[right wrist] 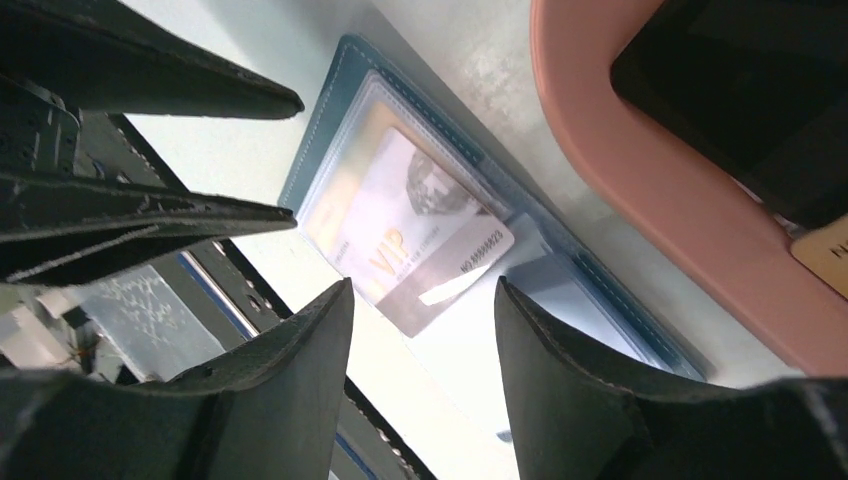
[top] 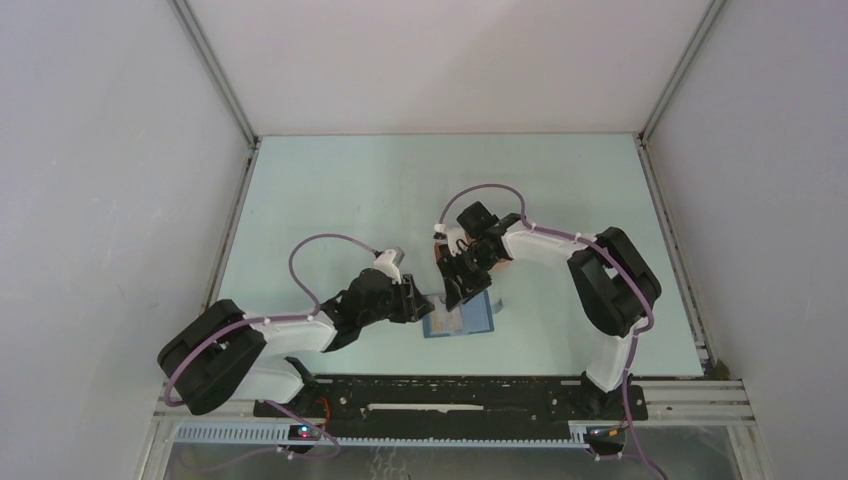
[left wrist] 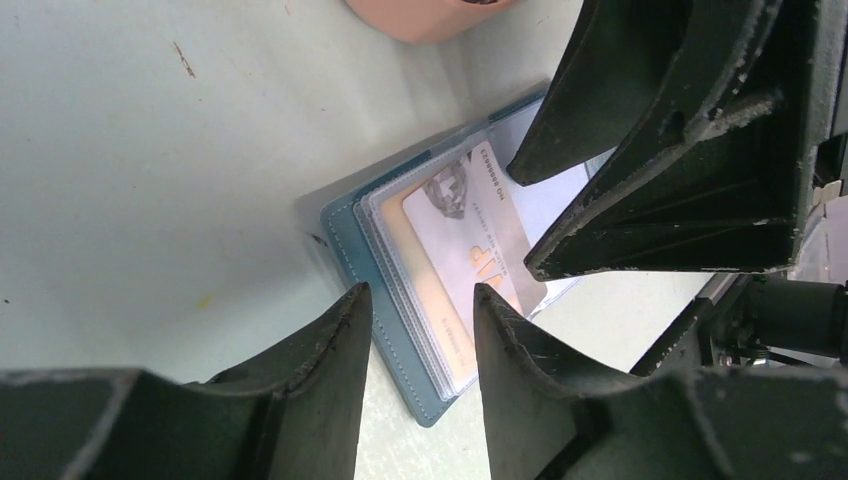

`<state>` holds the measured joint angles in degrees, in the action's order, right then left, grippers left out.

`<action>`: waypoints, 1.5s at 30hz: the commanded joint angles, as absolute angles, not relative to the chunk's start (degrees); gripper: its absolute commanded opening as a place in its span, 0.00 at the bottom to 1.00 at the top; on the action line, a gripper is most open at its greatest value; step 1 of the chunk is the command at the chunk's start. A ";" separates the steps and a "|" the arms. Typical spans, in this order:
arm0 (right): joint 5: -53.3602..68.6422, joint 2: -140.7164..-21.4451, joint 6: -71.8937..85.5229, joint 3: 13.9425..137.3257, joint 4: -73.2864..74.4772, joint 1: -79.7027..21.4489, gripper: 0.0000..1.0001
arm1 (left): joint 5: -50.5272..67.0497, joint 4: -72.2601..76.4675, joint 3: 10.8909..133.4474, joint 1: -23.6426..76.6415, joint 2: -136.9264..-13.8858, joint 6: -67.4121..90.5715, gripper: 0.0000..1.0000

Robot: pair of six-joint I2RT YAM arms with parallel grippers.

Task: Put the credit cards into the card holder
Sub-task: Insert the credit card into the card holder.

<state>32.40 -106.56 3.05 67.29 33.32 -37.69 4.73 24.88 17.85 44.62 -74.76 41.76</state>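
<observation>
From above, both arms lean over the card holder, which lies open on the pale green table near my edge, with white walls around it. On the left wrist view, the left gripper hovers over the holder's blue edge, jaws apart and empty, and a pale VIP card sits askew, seemingly half in a sleeve, so I judge seating is the step in hand. On the right wrist view, the right gripper is also apart and empty above that card, which next wants a square nudge inward; a black card lies in the pink tray.
</observation>
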 commanded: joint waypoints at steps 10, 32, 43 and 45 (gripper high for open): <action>28.17 -101.98 -6.84 69.28 38.30 -38.81 0.37 | 4.34 27.34 14.63 44.75 -71.17 43.08 0.45; 25.85 -109.43 -4.04 71.24 38.84 -41.29 0.06 | 10.85 25.32 17.97 44.91 -81.09 40.78 0.15; 29.21 -109.51 -4.10 72.33 39.12 -41.08 0.07 | 11.63 26.79 18.57 45.15 -83.25 41.40 0.15; 29.55 -107.92 -5.37 72.42 39.64 -40.40 0.08 | 10.84 26.28 18.49 45.14 -82.48 41.40 0.15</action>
<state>25.82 -109.73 -4.51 70.67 40.56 -40.12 10.70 29.50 17.58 44.45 -82.08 42.06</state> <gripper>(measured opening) 0.070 0.146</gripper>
